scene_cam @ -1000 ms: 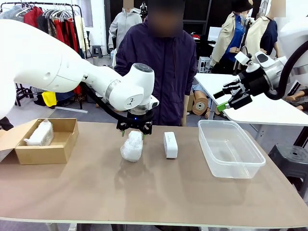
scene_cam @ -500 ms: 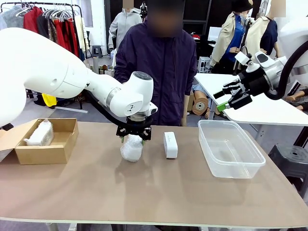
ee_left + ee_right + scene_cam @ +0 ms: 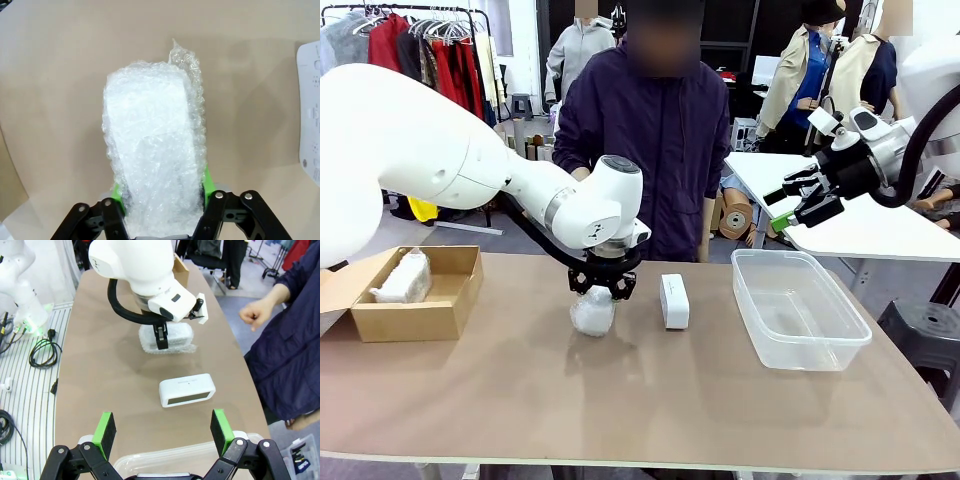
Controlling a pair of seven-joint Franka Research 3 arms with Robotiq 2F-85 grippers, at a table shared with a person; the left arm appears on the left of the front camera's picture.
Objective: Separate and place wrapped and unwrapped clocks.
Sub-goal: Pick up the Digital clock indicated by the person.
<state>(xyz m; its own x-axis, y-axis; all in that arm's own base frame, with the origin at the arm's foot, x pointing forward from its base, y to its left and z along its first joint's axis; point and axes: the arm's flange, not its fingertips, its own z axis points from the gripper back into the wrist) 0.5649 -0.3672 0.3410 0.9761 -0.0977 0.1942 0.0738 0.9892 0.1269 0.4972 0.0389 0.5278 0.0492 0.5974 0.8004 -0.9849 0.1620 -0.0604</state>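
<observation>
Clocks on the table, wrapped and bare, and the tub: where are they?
Wrapped clock [image 3: 150, 150], left wrist view, middle of its bubble wrap.
Bare clock [image 3: 674, 301], front view, middle of its body.
Tub [image 3: 844, 300], front view, right rim.

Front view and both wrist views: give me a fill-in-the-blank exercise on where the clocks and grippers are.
The left gripper straddles a bubble-wrapped clock resting on the ____.
The other wrapped clock lies inside the ____ box.
The bare white clock lies between the straddled clock and the clear tub, which sits on the robot's ____ side.
The right gripper hangs with its jaws ____.
Missing words: table; cardboard; right; open.
</observation>
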